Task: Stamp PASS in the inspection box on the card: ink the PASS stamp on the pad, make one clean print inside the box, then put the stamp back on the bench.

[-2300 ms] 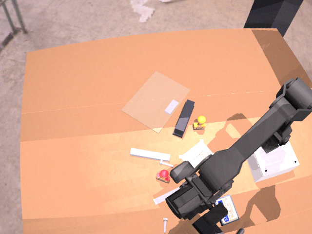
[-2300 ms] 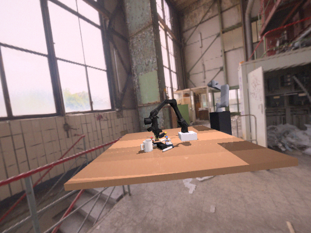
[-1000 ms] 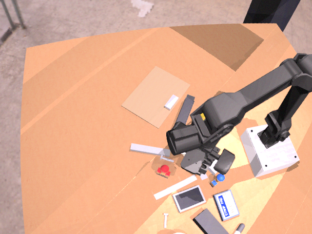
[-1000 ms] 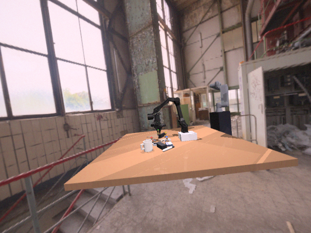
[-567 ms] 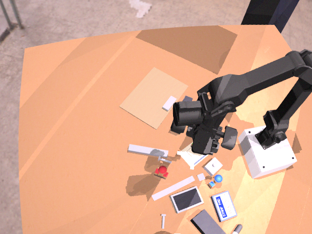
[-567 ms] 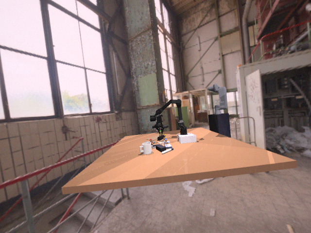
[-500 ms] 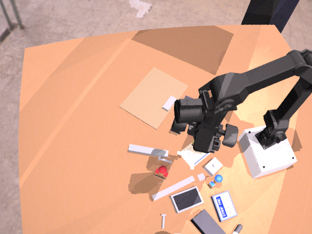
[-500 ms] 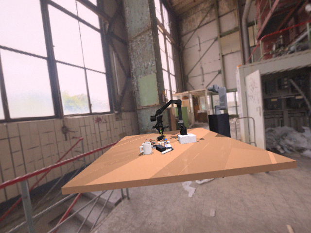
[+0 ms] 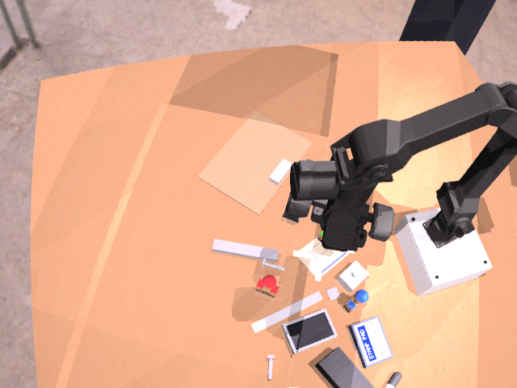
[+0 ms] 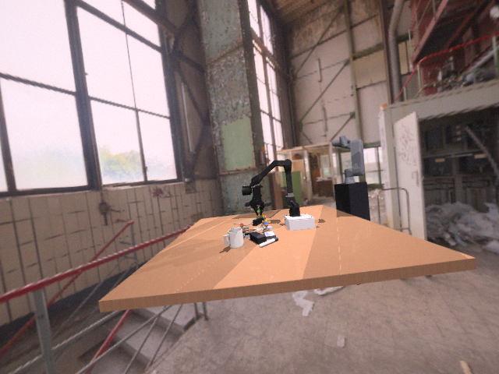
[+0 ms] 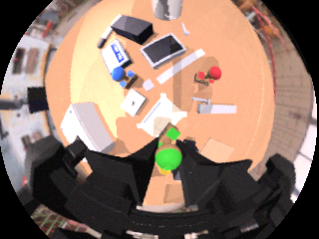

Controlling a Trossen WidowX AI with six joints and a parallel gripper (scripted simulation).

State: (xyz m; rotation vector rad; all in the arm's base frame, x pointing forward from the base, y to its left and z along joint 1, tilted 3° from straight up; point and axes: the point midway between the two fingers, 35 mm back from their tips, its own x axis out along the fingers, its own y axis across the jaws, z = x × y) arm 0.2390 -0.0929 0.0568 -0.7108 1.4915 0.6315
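My gripper [image 10: 258, 211] [image 11: 166, 140] is shut on the green-knobbed stamp, whose green block [image 11: 172, 132] points toward the card. It holds the stamp above the table, by the card's edge in the wrist view. The white card [image 9: 319, 266] [image 11: 171, 111] lies partly under the arm in the top view; its box and any print cannot be made out. The open black pad [image 9: 313, 330] [image 11: 162, 50] lies in a pale frame. Beside it is a flat case labelled STAMP PAD [image 9: 369, 342] [image 11: 117, 54]. The stamp's printing face is hidden.
A red-knobbed stamp [image 9: 269, 282] [image 11: 215, 73] and a blue-knobbed stamp [image 9: 361, 296] [image 11: 118, 74] stand nearby. A white knobbed block [image 9: 346, 279] [image 11: 133, 103] is beside the card. A grey bar [image 9: 244, 249], a black block [image 9: 342, 369] and a white mug [image 10: 235, 238] are also there.
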